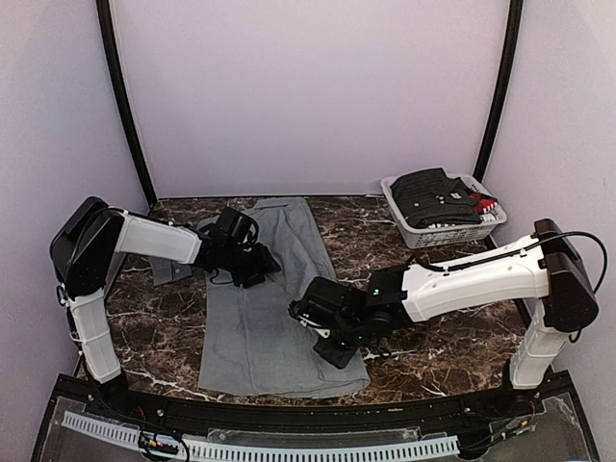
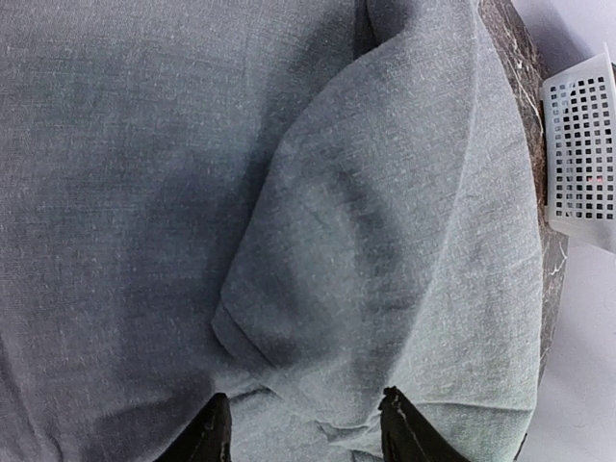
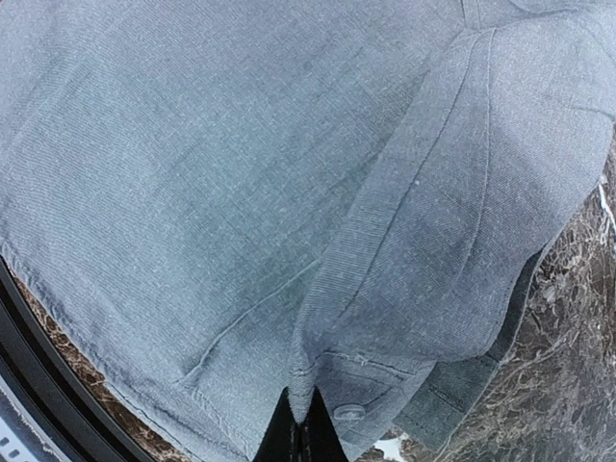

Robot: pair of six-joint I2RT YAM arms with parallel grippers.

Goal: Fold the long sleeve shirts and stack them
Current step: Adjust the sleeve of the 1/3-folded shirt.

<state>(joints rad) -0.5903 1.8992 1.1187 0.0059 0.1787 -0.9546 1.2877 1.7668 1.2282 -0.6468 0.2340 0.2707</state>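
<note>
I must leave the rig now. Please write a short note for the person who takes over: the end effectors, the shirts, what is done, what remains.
Left end effector: open, fingers on either side of a fold of the grey shirt.
Right end effector: shut on the shirt's sleeve, at the cuff.
Shirt: lies lengthwise on the table, one sleeve laid over the body.
Basket, back right: holds dark garments.
Remaining: finish folding; no stack on the table yet.
</note>
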